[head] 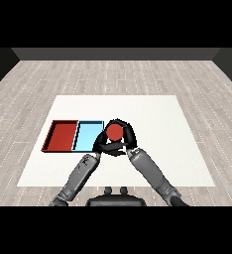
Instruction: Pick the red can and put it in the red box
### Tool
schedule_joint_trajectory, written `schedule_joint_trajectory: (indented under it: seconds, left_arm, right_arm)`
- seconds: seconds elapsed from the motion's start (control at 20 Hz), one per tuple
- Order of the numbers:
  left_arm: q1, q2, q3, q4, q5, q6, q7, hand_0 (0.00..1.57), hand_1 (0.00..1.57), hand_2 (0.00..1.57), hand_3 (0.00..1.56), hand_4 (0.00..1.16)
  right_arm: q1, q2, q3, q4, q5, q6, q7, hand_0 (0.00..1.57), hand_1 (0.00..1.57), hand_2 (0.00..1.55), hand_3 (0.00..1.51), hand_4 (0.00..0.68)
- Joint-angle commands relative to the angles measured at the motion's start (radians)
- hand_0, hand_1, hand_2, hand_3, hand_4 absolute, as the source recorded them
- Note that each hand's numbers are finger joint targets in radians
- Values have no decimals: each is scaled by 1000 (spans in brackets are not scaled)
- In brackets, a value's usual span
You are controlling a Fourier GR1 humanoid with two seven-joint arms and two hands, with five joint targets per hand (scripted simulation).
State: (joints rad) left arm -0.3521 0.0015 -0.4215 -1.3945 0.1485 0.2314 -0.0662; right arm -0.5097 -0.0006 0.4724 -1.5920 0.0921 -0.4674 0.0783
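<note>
The red can (115, 132) stands upright just right of the light blue tray (87, 137). Black fingers arch over the can's far side and down its right side: my right hand (129, 136) is curled round it. My left hand (100, 142) sits close against the can's lower left, beside the blue tray's right edge, with its fingers relaxed. I cannot tell whether the can rests on the table or is lifted. The red tray (62, 136) lies left of the blue one with nothing in it.
The two trays lie side by side at the left of the white table (152, 114). Both grey forearms reach towards the can. Grey wood floor surrounds the table.
</note>
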Motion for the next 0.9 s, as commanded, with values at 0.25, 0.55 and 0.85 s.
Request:
schedule_joint_trajectory:
  seconds: [0.25,0.55,0.85]
  left_arm:
    - [13,-1,13,-91,-23,219,172,1571,1571,1540,1312,671]
    - [64,-1,0,-103,-53,248,135,1571,1571,1498,1348,723]
    - [-49,-1,53,-36,30,252,77,1571,1571,1528,1432,916]
  right_arm:
    - [-58,1,54,83,-23,-28,-67,1473,1473,1437,1387,538]
    - [-53,0,65,59,-66,-42,-29,1485,1485,1441,1379,526]
    - [-90,0,134,142,-64,-147,-67,1470,1470,1443,1391,516]
